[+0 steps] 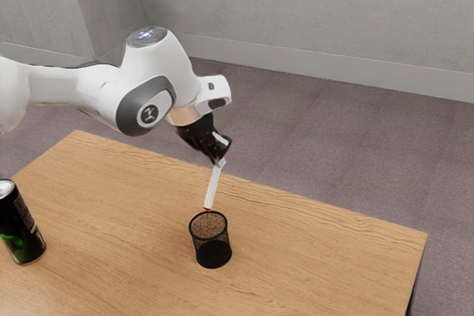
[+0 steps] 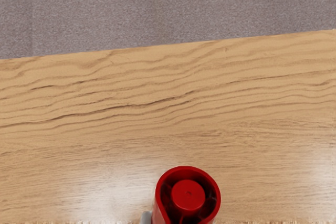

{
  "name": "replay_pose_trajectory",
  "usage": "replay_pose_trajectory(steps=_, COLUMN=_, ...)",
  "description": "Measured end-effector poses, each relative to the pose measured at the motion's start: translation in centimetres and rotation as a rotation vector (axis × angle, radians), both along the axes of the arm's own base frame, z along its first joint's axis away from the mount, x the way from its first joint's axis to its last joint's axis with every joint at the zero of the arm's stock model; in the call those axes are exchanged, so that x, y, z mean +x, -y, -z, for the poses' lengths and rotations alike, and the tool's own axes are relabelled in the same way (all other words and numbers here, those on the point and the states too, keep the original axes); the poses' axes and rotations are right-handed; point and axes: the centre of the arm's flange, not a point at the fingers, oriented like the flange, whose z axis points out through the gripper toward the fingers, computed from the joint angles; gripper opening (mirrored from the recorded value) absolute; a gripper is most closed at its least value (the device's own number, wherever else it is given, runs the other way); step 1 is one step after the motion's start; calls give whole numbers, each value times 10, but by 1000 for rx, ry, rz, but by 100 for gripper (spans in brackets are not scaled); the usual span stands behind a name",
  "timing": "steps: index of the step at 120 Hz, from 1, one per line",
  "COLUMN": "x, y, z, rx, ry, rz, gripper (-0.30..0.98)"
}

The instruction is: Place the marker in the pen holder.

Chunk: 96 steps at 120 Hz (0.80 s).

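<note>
On the black drink can (image 1: 22, 227), placed well apart from the mesh pen holder (image 1: 212, 246) toward the exterior view's left, a bright green mark is seen; its print is too small to be read. On the white arm (image 1: 159, 68), a round dark badge (image 1: 149, 114) with a pale sign is carried. The arm is reached over from the exterior view's left and bent downward, so that the claw (image 1: 220, 161) is held above the pen holder, slightly tilted. The white marker (image 1: 212, 187) is pinched between the claw's fingers, leaning, its red lower tip (image 1: 207, 209) near the pen holder's rim. In the wrist view, a hollow red marker end (image 2: 188, 195) is seen. The pen holder is stood upright on the wood-grained bench (image 1: 326, 246); behind it are found a greyish-purple carpet (image 1: 318, 138) and a grey wall (image 1: 311, 12).
</note>
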Motion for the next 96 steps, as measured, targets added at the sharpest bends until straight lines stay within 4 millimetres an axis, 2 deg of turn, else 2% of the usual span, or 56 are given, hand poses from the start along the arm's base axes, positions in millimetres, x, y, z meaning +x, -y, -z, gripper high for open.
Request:
replay_pose_trajectory(steps=28, x=-7, y=38, z=29, rx=-12, ry=-59, rz=48, gripper=-10)
replay_pose_trajectory(steps=40, x=-11, y=43, z=39, rx=-9, ry=-80, rz=55, gripper=-10)
replay_pose_trajectory(steps=48, x=-14, y=37, z=47, rx=-6, ry=-97, rz=42, gripper=-10)
replay_pose_trajectory(steps=60, x=-13, y=17, z=53, rx=-2, ry=-123, rz=4, gripper=-9)
replay_pose_trajectory(steps=80, x=-5, y=-24, z=55, rx=-14, ry=-144, rz=-64, gripper=28)
replay_pose_trajectory(steps=84, x=-2, y=-31, z=52, rx=-15, ry=-146, rz=-76, gripper=34)
replay_pose_trajectory(steps=88, x=3, y=-37, z=39, rx=-15, ry=-139, rz=-83, gripper=39)
replay_pose_trajectory(steps=96, x=24, y=-46, z=-19, rx=-1, ry=-94, rz=-63, gripper=47)
